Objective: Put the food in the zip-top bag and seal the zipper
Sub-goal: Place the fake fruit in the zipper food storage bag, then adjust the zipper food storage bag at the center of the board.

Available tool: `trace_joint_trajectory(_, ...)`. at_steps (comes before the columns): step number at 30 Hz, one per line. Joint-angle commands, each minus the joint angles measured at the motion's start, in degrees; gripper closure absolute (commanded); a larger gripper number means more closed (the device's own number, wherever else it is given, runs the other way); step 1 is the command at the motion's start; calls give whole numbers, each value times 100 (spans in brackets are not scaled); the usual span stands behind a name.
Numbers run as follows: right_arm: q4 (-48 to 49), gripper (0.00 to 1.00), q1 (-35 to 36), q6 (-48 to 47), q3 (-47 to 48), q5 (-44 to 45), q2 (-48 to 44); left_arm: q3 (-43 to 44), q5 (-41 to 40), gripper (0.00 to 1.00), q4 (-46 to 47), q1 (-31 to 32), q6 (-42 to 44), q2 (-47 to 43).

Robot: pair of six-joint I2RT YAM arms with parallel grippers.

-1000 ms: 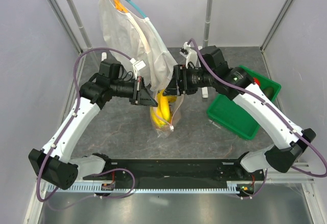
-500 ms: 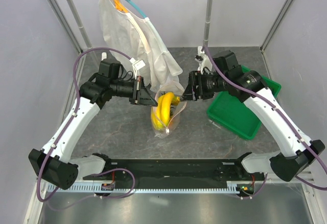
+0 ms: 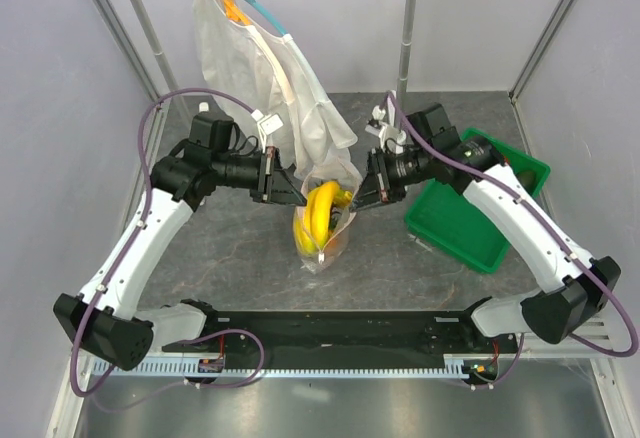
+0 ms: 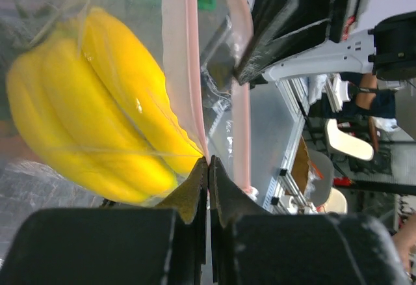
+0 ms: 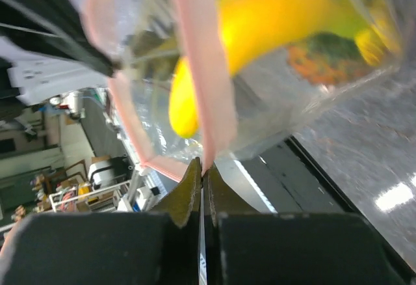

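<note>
Grey bench (image 3: 230,248), white hanging garment (image 3: 260,68) behind, green plastic tray (image 3: 460,228) at right. Between them the clear dotted zip-top bag (image 3: 322,243) is held up by the left end effector (image 3: 297,196) and right end effector (image 3: 358,201), both pinched tight on its pinkish zipper strip (image 4: 188,70); yellow banana bunch (image 3: 322,208) inside. Only the right wrist view shows the orange pineapple (image 5: 322,60).

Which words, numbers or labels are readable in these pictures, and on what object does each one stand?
No text can be read.
A white sheet behind the zip-top bag may carry lines of print, too blurred to read.
The bag itself shows no lettering.
</note>
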State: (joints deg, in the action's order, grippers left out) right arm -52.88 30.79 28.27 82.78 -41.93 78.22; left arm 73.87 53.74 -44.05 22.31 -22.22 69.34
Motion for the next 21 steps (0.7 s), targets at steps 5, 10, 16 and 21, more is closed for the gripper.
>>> trace_joint_trajectory(5,235,100,-292,-287,1084,-1422,-350,1832,-1186,98,-1341,28,1447,-132)
trace_joint_trajectory(10,330,100,-310,-366,47,-1221,-570,1606,-1665,98,-1879,448,2160,-87)
trace_joint_trajectory(16,164,100,-310,-700,-562,-1352,-351,129,-2015,98,-1791,1328,2441,-18)
trace_joint_trajectory(21,147,100,-301,-753,202,-1826,-246,751,-2280,98,-1607,1338,2424,-87)
